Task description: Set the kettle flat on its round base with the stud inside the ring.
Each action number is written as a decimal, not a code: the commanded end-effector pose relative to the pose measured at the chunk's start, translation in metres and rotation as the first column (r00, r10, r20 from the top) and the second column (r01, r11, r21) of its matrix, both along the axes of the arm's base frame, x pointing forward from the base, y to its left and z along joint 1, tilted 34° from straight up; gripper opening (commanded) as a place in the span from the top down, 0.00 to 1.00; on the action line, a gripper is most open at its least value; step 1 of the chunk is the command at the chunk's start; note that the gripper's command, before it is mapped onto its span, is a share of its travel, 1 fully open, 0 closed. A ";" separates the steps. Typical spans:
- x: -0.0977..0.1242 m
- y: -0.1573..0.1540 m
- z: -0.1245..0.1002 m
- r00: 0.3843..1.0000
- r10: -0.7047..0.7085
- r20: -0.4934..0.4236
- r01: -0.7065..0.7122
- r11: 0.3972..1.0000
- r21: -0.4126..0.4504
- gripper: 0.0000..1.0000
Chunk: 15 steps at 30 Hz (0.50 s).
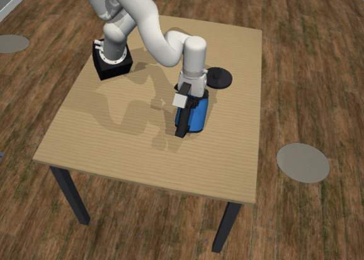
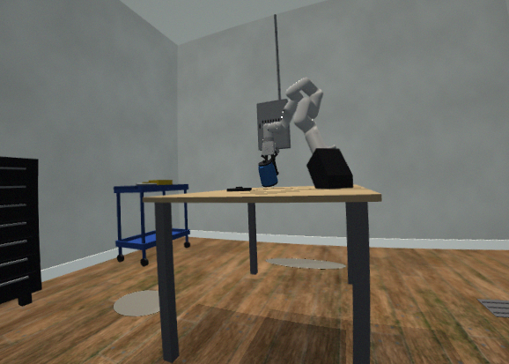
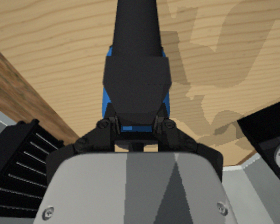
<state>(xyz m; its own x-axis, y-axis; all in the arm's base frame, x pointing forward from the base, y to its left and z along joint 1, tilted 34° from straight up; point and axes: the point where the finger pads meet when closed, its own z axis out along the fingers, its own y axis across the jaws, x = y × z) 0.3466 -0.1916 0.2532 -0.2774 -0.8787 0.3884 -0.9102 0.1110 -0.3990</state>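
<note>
Above the table, the gripper held the blue kettle by its black handle.

The fingers were clamped on the handle's upright bar, with the kettle lifted clear of the wood in the exterior view and hanging slightly tilted. The round black base lay flat just beyond the kettle, stud up, apart from it. The arm's black pedestal stood near the table's far left corner.
</note>
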 end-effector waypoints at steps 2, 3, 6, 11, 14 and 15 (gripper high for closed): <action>0.000 0.009 0.005 1.000 0.001 0.004 -0.001 1.000 -0.002 1.00; 0.000 0.010 0.006 1.000 0.001 0.004 -0.001 1.000 -0.002 1.00; 0.000 0.012 0.006 1.000 0.001 0.004 -0.001 1.000 -0.002 1.00; 0.000 0.020 0.009 1.000 0.001 0.004 -0.001 1.000 -0.002 1.00; 0.000 0.023 0.011 1.000 0.001 0.004 -0.001 1.000 -0.002 1.00; 0.000 0.024 0.011 1.000 0.001 0.004 -0.001 1.000 -0.002 1.00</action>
